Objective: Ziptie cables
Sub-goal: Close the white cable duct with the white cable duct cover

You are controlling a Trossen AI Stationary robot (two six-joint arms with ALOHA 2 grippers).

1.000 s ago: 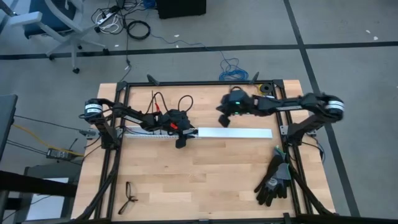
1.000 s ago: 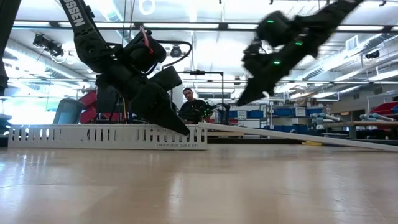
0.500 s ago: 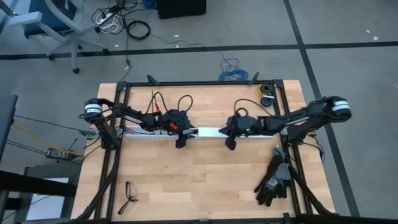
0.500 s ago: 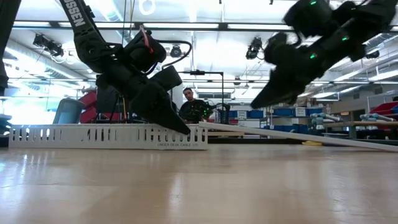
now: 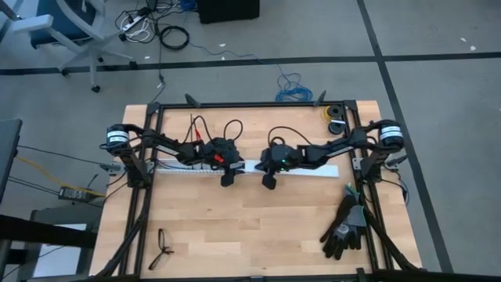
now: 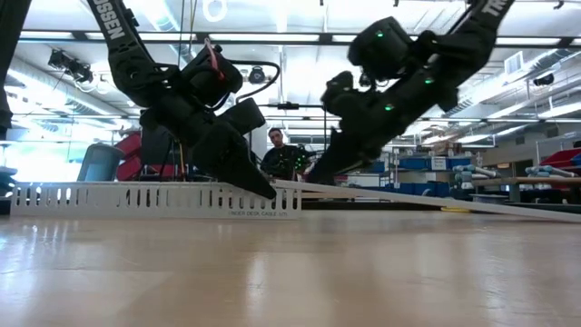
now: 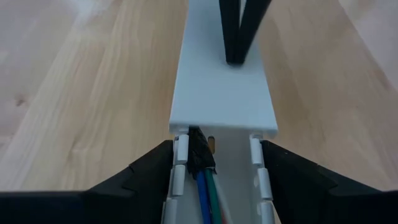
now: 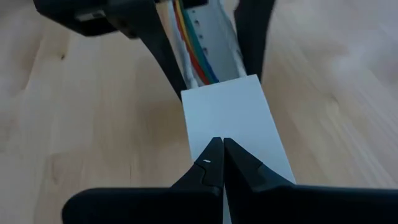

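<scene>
We see the white plastic lid (image 8: 233,118) leaving the coloured cables (image 7: 204,186) exposed; left end effector (image 7: 217,163) wide astride the slotted channel (image 6: 136,198), right end effector (image 8: 217,165) pinched closed.

Ceiling strips (image 6: 272,36) are casting bright, even light over the table (image 5: 258,227), leaving soft shadows. Near the channel (image 8: 233,124), close dark fingers (image 8: 214,168) are blurring (both wrist views), and the wood is glaring palely.

The tabletop (image 5: 258,227) is pale planked wood, smooth, faintly sheened; the slotted channel (image 7: 217,186) and its cover (image 8: 233,121) are white matt plastic; the cables (image 8: 189,50) have glossy coloured insulation.
</scene>
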